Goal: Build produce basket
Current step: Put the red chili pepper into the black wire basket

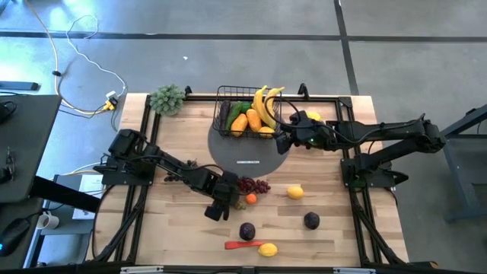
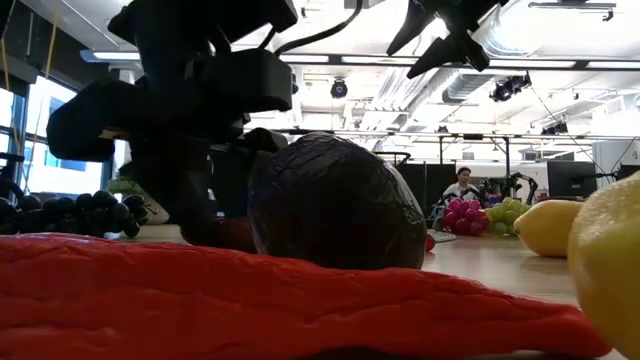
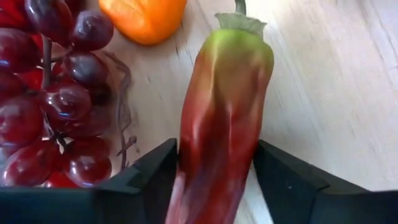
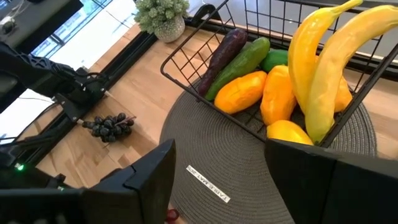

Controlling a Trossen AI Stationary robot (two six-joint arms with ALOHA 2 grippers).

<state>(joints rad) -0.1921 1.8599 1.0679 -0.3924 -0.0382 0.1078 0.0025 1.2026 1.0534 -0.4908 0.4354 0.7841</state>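
High view is showing the basket sitting at the back middle of the surface, on the edge of a grey round mat. It's already carrying a good load: bananas leaning up against the far side, with orange, green and dark pieces lying lower down.

The right pincer is hanging over the mat just beside the basket's front right corner. Its right wrist view is showing the fingers spread with nothing between them, so it's looking parked there, out of the left arm's way.

The left pincer is working down at the front left, well apart from the basket. Up close it's closing on a red pepper with a greenish top, one finger beside each flank, lined up across the narrow width so the thing won't roll. The pepper's still on the wood. Red grapes are lying right beside it, and a small orange piece near the pepper's stem, so it's a tight spot.

Lots is waiting loose: a lemon, two dark plums, a red chilli. Probably around halfway.
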